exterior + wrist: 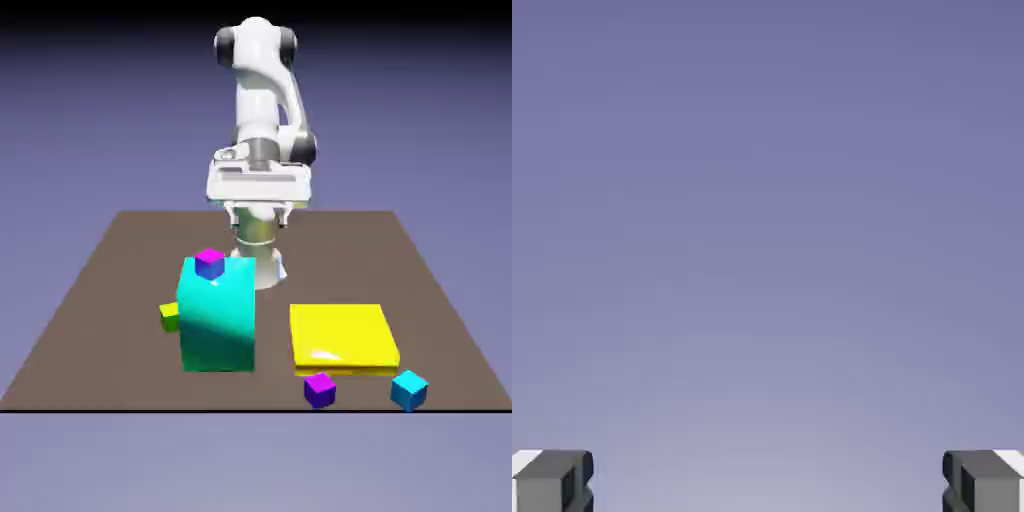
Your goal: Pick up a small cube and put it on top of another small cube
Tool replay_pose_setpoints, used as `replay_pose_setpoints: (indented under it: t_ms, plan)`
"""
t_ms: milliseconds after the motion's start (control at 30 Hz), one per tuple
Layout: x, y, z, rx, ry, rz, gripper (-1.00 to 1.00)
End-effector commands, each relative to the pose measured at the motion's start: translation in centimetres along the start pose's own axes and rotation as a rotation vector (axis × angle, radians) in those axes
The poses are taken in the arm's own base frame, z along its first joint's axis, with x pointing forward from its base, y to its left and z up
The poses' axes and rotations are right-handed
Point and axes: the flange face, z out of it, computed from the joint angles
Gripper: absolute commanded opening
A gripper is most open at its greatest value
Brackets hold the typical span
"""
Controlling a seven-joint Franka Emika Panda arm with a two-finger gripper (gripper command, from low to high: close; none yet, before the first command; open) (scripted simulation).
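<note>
Evidently the yellow-green cube (170,317) sits beside the teal block (219,318), perhaps partly hidden by it, its pickup still ahead, so the empty, wide-open pincer (259,222) must next come down over it from above the tabletop (120,262).

On the table (350,255), the large teal block (218,325) lies on the exterior view's left, with the small magenta-topped, blue-sided cube (210,265) on it. The small yellow-green cube (170,317) is just left of the block, partly hidden by it. Right of the block lies the flat yellow slab (343,335). Before the slab is the small purple cube (320,390); farther right, near the front edge, the small cyan cube (409,390).
</note>
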Motion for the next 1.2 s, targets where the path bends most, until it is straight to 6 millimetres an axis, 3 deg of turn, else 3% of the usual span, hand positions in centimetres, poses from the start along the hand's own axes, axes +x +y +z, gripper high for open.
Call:
replay_pose_setpoints:
  t_ms: [0, 267, 500, 667, 867, 900, 967, 1100, 1133, 1167]
  plan:
    - [0.8, 0.9, 1.2, -0.039, -0.027, 0.047, 0.0]
    - [5.9, 10.4, 9.5, -0.335, -0.234, 0.43, 0.0]
    - [8.0, 20.9, 14.7, -0.561, -0.398, 0.77, 0.0]
    - [6.6, 30.6, 15.3, -0.75, -0.565, 0.993, 0.0]
    - [2.5, 40.9, 13.2, -0.93, -0.807, 1.254, 0.0]
    - [1.6, 42.1, 12.6, -0.952, -0.849, 1.285, 0.0]
    - [1.2, 42.5, 12.2, -0.962, -0.868, 1.293, 0.0]
    - [-4.4, 44.0, 15.4, -0.962, -0.868, 1.293, 0.0]
    - [-4.4, 44.0, 15.4, -0.962, -0.868, 1.293, -1.0]
    - [-4.4, 44.0, 15.4, -0.962, -0.868, 1.293, -1.0]
